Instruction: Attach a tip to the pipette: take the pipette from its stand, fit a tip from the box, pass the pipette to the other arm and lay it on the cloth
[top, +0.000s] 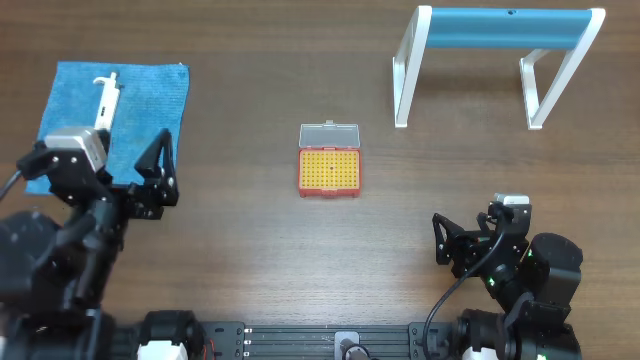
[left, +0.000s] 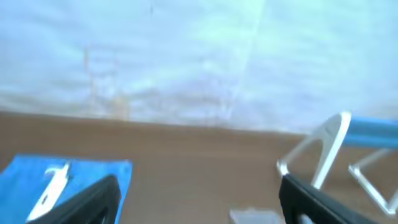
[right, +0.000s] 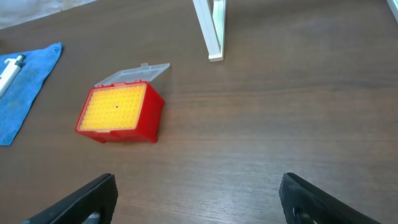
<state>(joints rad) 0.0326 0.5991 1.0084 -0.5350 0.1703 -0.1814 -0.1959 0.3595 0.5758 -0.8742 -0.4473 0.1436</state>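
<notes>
You have the pipette (top: 104, 98) on the cloth (top: 150, 95) (lower end hidden behind the left arm (top: 75, 150)). The tip box (top: 329, 170) sits open on the desk (top: 250, 250). The left gripper (top: 164, 166) and right gripper (top: 440, 240) fingers are released.

Pipette (top: 105, 100) on cloth (top: 152, 95), far left; tip box (top: 329, 172) centre; stand (top: 505, 28) behind, right.

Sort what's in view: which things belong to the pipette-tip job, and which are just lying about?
Job: pipette, lying on the blue cloth; tip box, lid open; stand; left hand and right hand, both open.
Just there: wooden table; pale wall behind it.
</notes>
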